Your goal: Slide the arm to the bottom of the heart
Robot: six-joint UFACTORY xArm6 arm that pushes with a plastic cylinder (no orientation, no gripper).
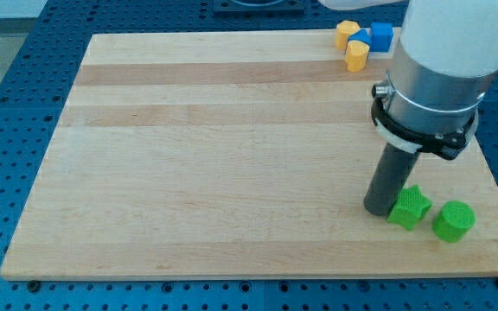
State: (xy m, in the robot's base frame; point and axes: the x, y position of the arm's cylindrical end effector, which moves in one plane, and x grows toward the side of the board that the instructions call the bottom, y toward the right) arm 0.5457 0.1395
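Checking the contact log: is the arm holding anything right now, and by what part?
Nothing is held; the arm ends in a plain rod. My tip rests on the board, against the left side of the green star block. The green cylinder sits apart, further right.

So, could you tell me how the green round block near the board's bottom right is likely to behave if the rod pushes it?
The green cylinder stands on its flat end, so it would probably slide rather than roll. It looks squat, so tipping seems unlikely. The wooden board looks smooth, so an off-centre push may swing it aside. My tip sits just left of the green star block, apart from the cylinder.
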